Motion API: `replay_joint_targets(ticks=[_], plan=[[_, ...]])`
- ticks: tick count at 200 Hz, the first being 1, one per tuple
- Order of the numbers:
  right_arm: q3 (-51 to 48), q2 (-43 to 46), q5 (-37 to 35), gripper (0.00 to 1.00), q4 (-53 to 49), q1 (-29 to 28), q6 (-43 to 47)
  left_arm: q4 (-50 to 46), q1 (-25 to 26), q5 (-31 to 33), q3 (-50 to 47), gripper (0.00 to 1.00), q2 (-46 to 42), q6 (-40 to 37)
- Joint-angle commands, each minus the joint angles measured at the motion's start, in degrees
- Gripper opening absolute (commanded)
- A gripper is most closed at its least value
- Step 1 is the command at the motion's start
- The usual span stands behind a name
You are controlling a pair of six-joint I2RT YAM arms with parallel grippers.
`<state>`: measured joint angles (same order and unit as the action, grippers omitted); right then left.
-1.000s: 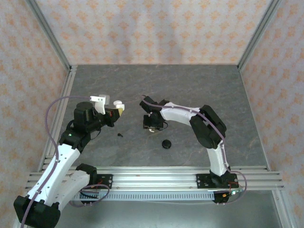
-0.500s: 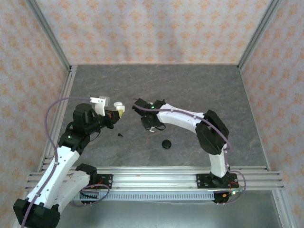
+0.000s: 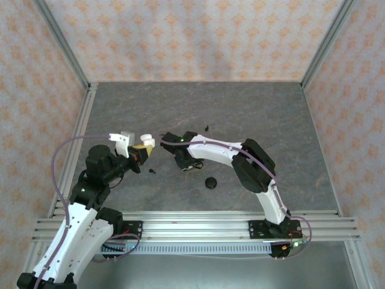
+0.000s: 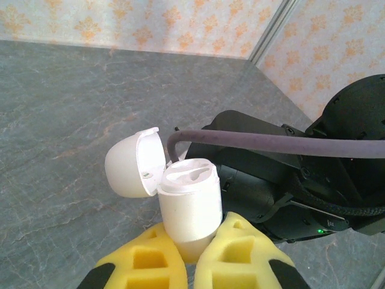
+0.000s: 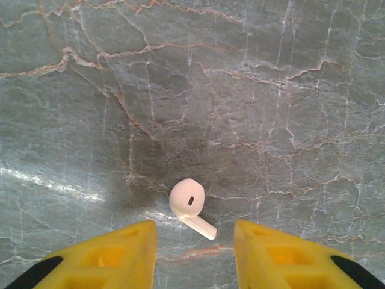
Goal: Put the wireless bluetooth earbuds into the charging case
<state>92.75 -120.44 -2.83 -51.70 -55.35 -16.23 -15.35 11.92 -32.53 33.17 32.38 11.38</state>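
— Grey veined stone covers the counter, with orange-patterned walls on three sides. Where is the charging case?

— Off the counter, in the left claw. Its yellow fingers pinch the lower body of the white charging case, which stands upright between them. The lid is swung open to the left in the wrist view, and the open top of the case faces the camera. Whether anything sits in its wells I cannot tell.

— And the other arm?

— The right claw points straight down at the counter with its fingers spread. One white earbud lies on the stone just ahead of the gap between them. Its short stem angles down and to the right in that view, and it touches neither finger.

— How do the two claws stand to each other?

— From above they are near each other at the middle of the counter, left of centre, but apart.

— Any other pieces?

— Seen from above, a tiny black earbud lies on the counter just on the near side of the left claw. Another small black piece lies farther back, behind the right arm. A larger round black object rests nearer the arm bases; what it is I cannot tell.
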Motion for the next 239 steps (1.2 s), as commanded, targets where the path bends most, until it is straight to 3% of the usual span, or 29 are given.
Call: replay_joint_targets(ticks=[1,166,185,239], plan=[[1.6,-1.2,-2.3,0.38,-2.4,0.0,1.0,2.4,-0.6,0.4,-0.6,0.0,-0.3,-1.8],[2.2,-4.8,2.4,0.27,-1.5,2.1,-0.5,2.9,-0.7,-2.3,-0.6,0.0,-0.7,-1.8],[1.5,-4.5,3.3,0.23,-1.1,2.5,-0.6,3.3,-0.6,-2.5,-0.7,0.0,-0.8,-1.7],[-5.6,2.3,12.8,0.11,6.7,6.4,-4.6,7.2,-0.6,-6.0,-1.4,0.0,-1.4,-2.5]])
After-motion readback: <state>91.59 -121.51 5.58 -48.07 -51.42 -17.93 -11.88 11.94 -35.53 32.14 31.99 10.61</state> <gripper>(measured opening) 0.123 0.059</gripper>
